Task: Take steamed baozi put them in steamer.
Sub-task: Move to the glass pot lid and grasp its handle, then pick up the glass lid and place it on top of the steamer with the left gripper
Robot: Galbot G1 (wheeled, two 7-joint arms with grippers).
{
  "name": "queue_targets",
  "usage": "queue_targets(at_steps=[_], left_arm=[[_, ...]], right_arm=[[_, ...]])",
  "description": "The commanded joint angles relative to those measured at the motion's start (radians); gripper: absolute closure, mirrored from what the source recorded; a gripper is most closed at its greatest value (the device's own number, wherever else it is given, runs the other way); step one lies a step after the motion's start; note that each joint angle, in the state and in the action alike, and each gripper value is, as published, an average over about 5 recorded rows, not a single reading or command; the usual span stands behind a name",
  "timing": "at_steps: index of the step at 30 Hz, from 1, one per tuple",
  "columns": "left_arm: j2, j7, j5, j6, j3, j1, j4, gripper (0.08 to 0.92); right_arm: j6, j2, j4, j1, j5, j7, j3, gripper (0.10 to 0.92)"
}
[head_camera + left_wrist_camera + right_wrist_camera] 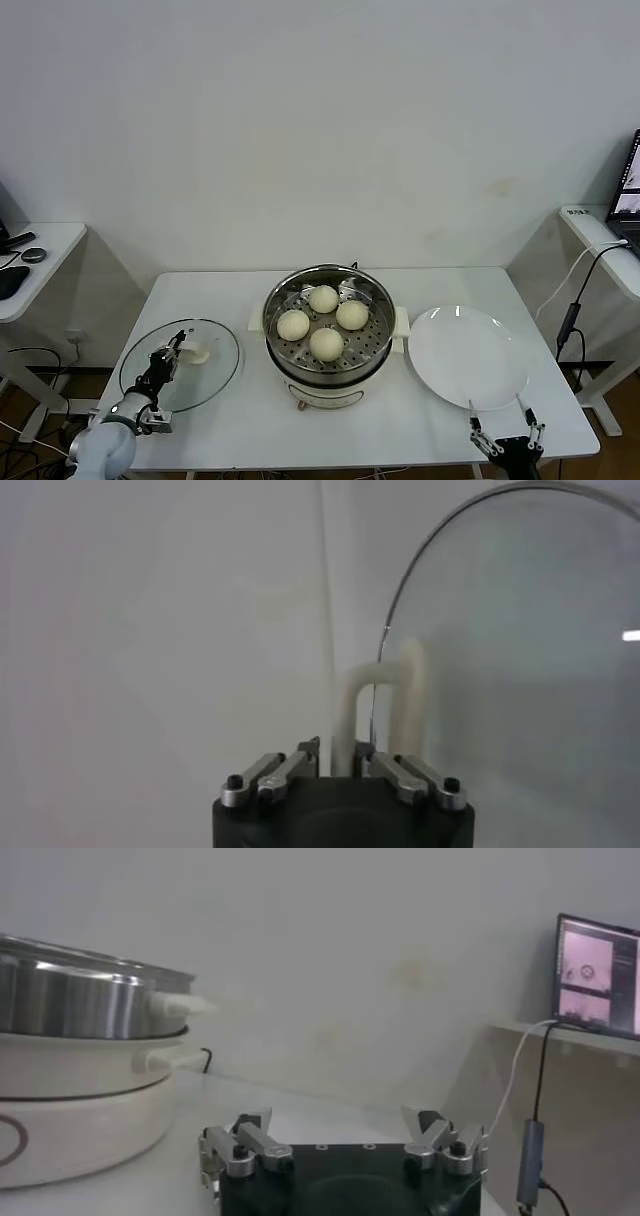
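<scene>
- Closest to my head camera, at the bottom edge of the frame right of centre, sits my right gripper; its fingers are spread wide with nothing between them; it hangs over the near edge of the white table, just below the plate's rim
- At the lower left of the head view my left gripper reaches over the glass lid; its jaws are clenched on the lid's white handle; in the left wrist view the looped handle rises between my closed fingers, and the lid's curved rim sweeps up toward the upper right of that frame
- Lying flat on the table, the lid is left of the steamer and apart from it
- At the centre of the table stands the steamer, shiny steel on a white base, its top uncovered
- On its perforated tray rest the four steamed baozi, set in a diamond: one toward the wall, one nearest me, one on either side; they sit close together
- In the right wrist view the steamer's steel wall and white side handle fill the left of the frame
- Right of the steamer lies the white plate, bare, close to the steamer's handle
- At the far right of the right wrist view a lit laptop screen stands on a side desk
</scene>
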Motion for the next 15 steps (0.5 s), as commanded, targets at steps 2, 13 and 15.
queue_targets(at_steps=[2, 13, 15], left_arm=[[0.092, 0.028, -0.127, 0.247, -0.029, 0.182, -0.386, 0.832], [0.175, 0.176, -0.291, 0.677, 0.064, 0.123, -0.73, 0.832], [0.182, 0.155, -0.318, 0.733, 0.157, 0.076, -0.751, 0.832]], right_arm=[[0.003, 0.001, -0.006, -0.002, -0.042, -0.012, -0.025, 0.203], [-0.004, 0.001, -0.024, 0.012, -0.08, -0.006, -0.075, 0.203], [-0.014, 0.002, -0.023, 0.017, -0.097, 0.0, -0.078, 0.203]])
